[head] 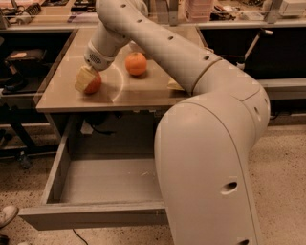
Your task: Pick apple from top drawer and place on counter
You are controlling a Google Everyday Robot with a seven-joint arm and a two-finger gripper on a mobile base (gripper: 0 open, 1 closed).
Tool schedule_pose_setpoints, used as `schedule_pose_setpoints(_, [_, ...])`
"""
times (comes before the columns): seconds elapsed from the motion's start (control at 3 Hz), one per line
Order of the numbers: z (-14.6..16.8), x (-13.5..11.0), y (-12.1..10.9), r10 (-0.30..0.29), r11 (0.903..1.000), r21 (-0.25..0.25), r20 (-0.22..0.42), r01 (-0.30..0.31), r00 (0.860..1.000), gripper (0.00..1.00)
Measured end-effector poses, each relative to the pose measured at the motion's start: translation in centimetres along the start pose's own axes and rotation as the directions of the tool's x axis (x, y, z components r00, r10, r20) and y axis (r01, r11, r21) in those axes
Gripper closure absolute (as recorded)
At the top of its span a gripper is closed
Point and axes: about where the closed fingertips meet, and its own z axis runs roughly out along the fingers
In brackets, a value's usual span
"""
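Note:
The red apple (94, 85) sits at the left of the tan counter (143, 91), low on its surface. My gripper (87, 80) is at the apple, and a cream finger (82, 79) covers the apple's left side, and the gripper is opening. The arm reaches in from the right, over the counter. Below the counter, the grey top drawer (107, 181) is pulled out and shows only its plain floor.
An orange (136, 63) lies on the counter to the right of the apple. A yellowish flat item (174, 85) lies by the arm. A cluttered workbench (57, 9) stands behind. A shoe (7, 216) shows at the lower left.

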Motion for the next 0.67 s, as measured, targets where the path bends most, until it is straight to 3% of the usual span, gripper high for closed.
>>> schedule_pose_setpoints(0.33, [0.0,0.0,0.0,0.0,1.0,0.0,0.0,0.0,1.0,0.11])
schedule_pose_setpoints(0.67, [0.01,0.0,0.0,0.0,1.0,0.0,0.0,0.0,1.0,0.0])
